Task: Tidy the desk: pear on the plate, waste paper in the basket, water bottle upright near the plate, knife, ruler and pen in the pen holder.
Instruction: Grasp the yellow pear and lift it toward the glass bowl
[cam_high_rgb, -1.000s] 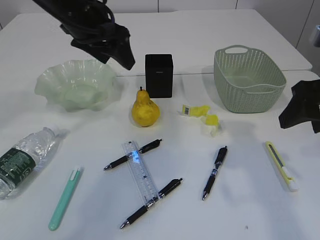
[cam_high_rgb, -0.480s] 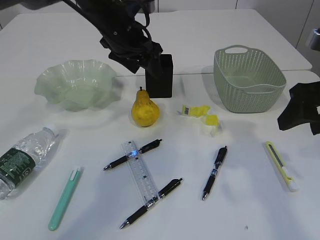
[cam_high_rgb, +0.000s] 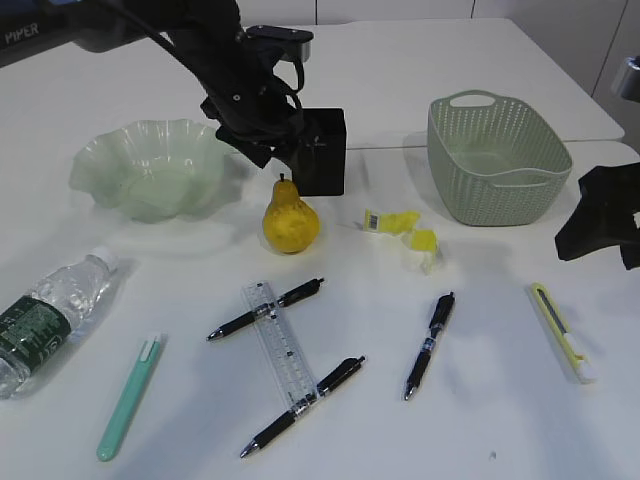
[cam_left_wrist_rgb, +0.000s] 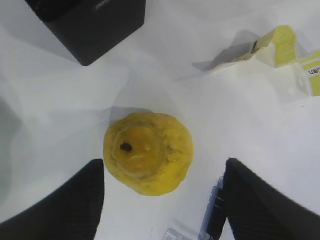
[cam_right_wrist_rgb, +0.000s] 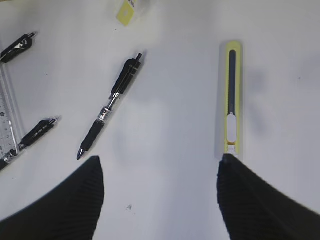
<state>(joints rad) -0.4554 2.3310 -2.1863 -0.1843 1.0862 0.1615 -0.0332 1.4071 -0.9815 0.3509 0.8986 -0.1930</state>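
The yellow pear (cam_high_rgb: 290, 222) stands upright in front of the black pen holder (cam_high_rgb: 322, 155). My left gripper (cam_high_rgb: 272, 150) hovers open above it, and the pear (cam_left_wrist_rgb: 148, 152) shows just ahead of the left gripper (cam_left_wrist_rgb: 163, 167), untouched. The pale green plate (cam_high_rgb: 110, 150) sits to the left. The water bottle (cam_high_rgb: 45, 315) lies on its side at the left edge. Yellow and white waste paper (cam_high_rgb: 405, 232) lies left of the sage basket (cam_high_rgb: 497, 160). A clear ruler (cam_high_rgb: 278, 345) rests across two black pens (cam_high_rgb: 265, 308). My right gripper (cam_right_wrist_rgb: 159, 160) is open above bare table beside the yellow knife (cam_right_wrist_rgb: 231, 105).
A third black pen (cam_high_rgb: 430, 345) lies right of the ruler, and a teal pen (cam_high_rgb: 127, 397) lies near the front left. The knife (cam_high_rgb: 563, 332) is at the front right. The right arm (cam_high_rgb: 602, 222) hangs at the right edge, beside the basket.
The left arm has swung right from above the plate to above the pear, in front of the pen holder. The right arm and all objects stayed put.
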